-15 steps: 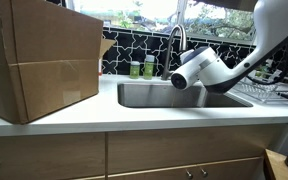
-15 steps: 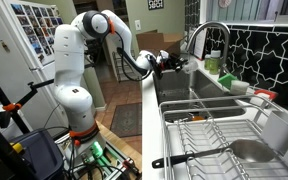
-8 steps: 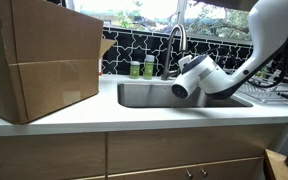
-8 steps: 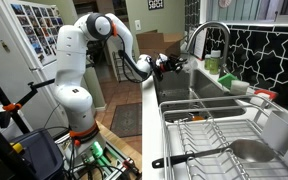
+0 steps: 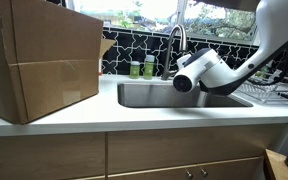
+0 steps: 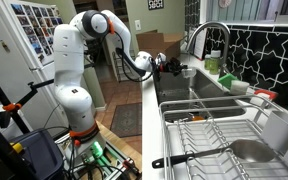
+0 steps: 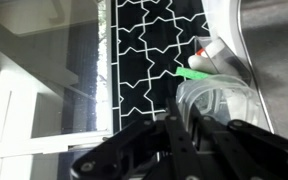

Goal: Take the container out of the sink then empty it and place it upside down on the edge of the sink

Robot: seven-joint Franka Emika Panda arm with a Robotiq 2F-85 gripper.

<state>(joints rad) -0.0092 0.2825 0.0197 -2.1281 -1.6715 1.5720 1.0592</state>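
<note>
The container (image 7: 220,100) is a clear plastic tub, seen close up in the wrist view. My gripper (image 7: 180,128) is shut on its rim, with one dark finger on each side of the wall. In both exterior views the gripper (image 5: 182,82) (image 6: 168,65) hangs above the steel sink (image 5: 144,96) (image 6: 180,100), near the faucet (image 5: 174,40). The container is small but can be made out in the second exterior view. I cannot tell whether anything is inside it.
A large cardboard box (image 5: 39,60) stands on the counter beside the sink. Green soap bottles (image 5: 142,68) stand behind the basin against the black tiled wall. A dish rack (image 6: 224,135) holding a ladle is on the other side of the sink.
The gripper has moved down slightly toward the basin. It keeps its hold on the container.
</note>
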